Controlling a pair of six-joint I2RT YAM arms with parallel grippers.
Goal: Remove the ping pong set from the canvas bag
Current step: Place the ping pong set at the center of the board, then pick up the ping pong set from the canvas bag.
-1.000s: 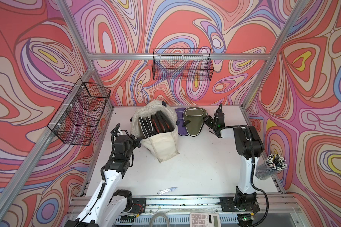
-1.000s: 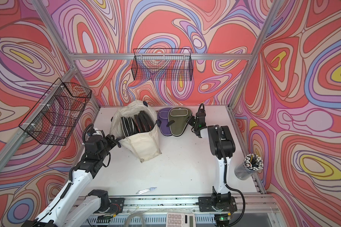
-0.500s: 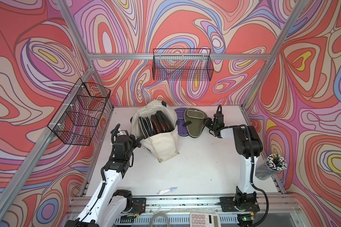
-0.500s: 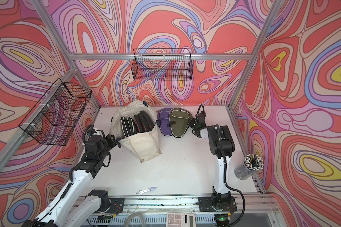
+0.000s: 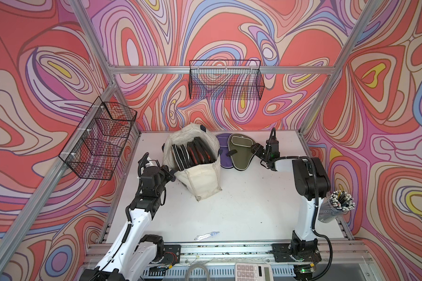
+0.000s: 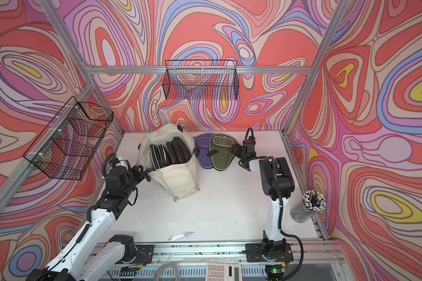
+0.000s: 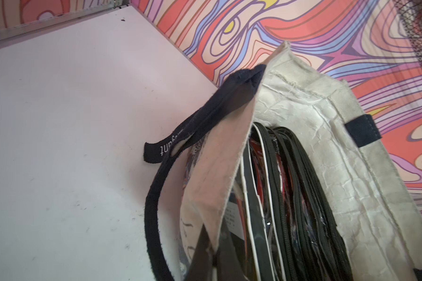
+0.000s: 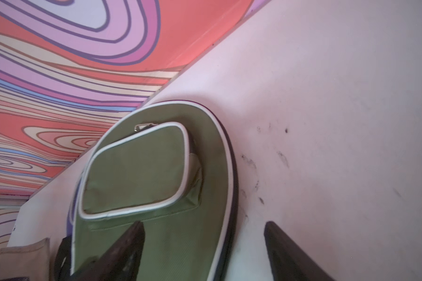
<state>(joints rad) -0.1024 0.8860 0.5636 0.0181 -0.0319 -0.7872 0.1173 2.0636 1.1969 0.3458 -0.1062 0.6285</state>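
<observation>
Two cases (image 5: 240,155) beside canvas bag (image 5: 202,181); left tool (image 5: 171,174) clenched on it, right tool (image 5: 256,150) released.

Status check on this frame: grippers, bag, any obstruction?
Left gripper shut on canvas bag rim. Right gripper open over green paddle case, lying on table beside purple case. Several black cases still in bag. Nothing blocking.
</observation>
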